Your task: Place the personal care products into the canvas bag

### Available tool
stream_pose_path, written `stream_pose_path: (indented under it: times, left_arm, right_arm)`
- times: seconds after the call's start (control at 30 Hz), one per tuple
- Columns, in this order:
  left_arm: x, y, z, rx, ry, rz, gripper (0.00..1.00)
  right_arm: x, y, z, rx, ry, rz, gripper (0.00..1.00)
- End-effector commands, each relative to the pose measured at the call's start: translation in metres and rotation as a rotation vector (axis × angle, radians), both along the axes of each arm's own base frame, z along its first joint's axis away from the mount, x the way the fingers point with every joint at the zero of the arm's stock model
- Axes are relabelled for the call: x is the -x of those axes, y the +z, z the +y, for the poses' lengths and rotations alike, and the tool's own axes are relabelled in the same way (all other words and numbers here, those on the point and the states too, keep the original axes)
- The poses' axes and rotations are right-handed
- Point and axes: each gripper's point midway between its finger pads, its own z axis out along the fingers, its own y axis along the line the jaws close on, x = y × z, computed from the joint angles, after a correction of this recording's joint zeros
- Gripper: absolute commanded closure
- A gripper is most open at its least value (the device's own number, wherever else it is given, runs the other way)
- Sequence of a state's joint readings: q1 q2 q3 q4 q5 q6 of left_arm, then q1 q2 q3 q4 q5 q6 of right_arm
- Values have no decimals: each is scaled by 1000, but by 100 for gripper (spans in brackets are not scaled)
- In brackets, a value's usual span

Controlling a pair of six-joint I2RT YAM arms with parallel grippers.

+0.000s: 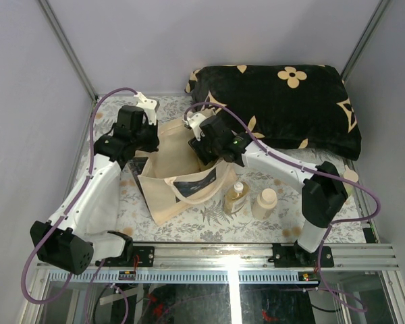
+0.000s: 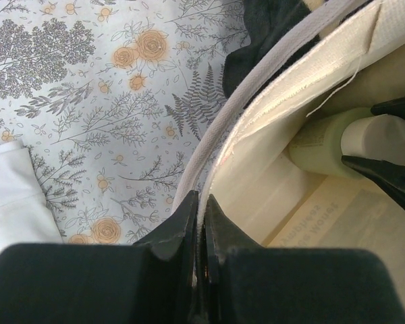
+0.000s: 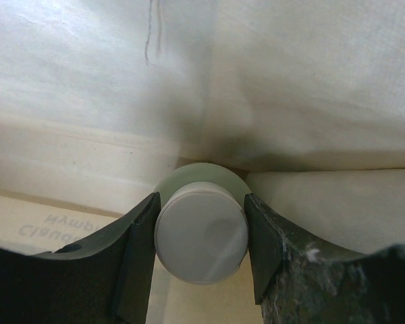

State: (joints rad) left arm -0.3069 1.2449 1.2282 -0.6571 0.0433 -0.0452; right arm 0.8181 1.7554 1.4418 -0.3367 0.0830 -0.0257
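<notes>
top external: cushion [image 1: 277,101] behind bag [image 1: 169,202]; left end effector [image 2: 201,200] pinches rim [image 2: 256,88], right [image 3: 201,236] grips bottle [image 2: 320,142]

Both arms are the same build: white link shells, black joint housings, black base blocks. That goes for the left arm [image 1: 88,192] and the right arm [image 1: 277,162]. A purple cable [image 1: 118,90] loops along each. There's a white bracket [image 1: 147,102] at each wrist. Small green light [image 1: 237,142] on the right wrist housing. Left gripper [image 2: 200,202]: matte black, tapered tips. Right gripper [image 3: 201,202]: black, curved inner faces, pale scuffs on one finger.
</notes>
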Motion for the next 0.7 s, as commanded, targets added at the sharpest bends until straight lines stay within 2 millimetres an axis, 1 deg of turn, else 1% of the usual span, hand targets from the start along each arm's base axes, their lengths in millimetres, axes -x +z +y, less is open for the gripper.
stream_pose_path:
  times: [0.0,0.07,0.1,0.23,0.3,0.37,0.43,0.47,0.53,0.6,0.67]
  left_arm:
    - [-2,-4,2,-15,-5,-11,100]
    - [-2,-4,2,-14,-6,-11,100]
    - [-2,-5,2,-15,-4,-10,100]
    - [-2,-6,1,-9,-7,-8,100]
    - [-2,-5,0,-4,-9,-11,100]
    - [-3,-4,0,-4,-10,-14,100]
    - [-3,-3,0,-5,-11,-17,100]
    - [-4,-2,0,-6,-11,-20,100]
    - [-4,-1,2,-10,-4,-27,100]
    - [-5,0,3,-12,5,-32,100]
    - [-7,1,3,-8,11,-36,100]
  right_arm:
    - [-22,45,-10,-22,-81,-142,54]
    - [-19,47,-13,-26,-83,-142,40]
    - [-18,49,-15,-29,-86,-142,36]
    - [-15,59,-11,-67,-84,-137,33]
    - [-12,75,-9,-106,-70,-149,33]
    - [-10,85,-7,-126,-67,-148,33]
    - [-9,107,-7,-162,-71,-168,33]
    - [-8,121,-8,-188,-74,-188,33]
    - [-4,161,-14,-272,-89,-254,33]
    - [5,203,-27,-372,-112,-336,31]
    - [13,227,-47,-436,-165,-400,25]
